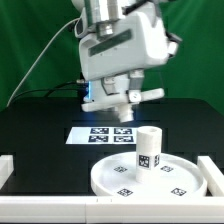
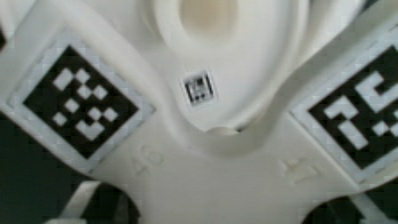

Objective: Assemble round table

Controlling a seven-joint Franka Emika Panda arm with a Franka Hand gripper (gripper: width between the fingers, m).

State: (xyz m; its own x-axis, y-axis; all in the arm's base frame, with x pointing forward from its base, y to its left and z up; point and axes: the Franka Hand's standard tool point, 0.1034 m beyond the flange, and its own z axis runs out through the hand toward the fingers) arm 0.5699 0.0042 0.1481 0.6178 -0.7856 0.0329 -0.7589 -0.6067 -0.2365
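The large round rimmed disc (image 1: 108,180) lies flat at the front of the black table, with small tags on it. The short cylindrical leg (image 1: 148,149) stands upright on the disc, at about its middle. My gripper (image 1: 119,103) hangs above the table behind the disc, shut on the white foot piece (image 1: 128,96), which it holds in the air. In the wrist view the foot piece (image 2: 214,150) fills the picture, with black-white tags on both wings; the leg's round open top shows beyond it. My gripper (image 2: 217,215) clasps its near end; both fingers show at the edge.
The marker board (image 1: 100,134) lies flat on the table below the gripper, just behind the disc. White rails stand at the exterior view's left (image 1: 6,170) and right (image 1: 211,175) edges. A cable trails behind the arm against the green backdrop.
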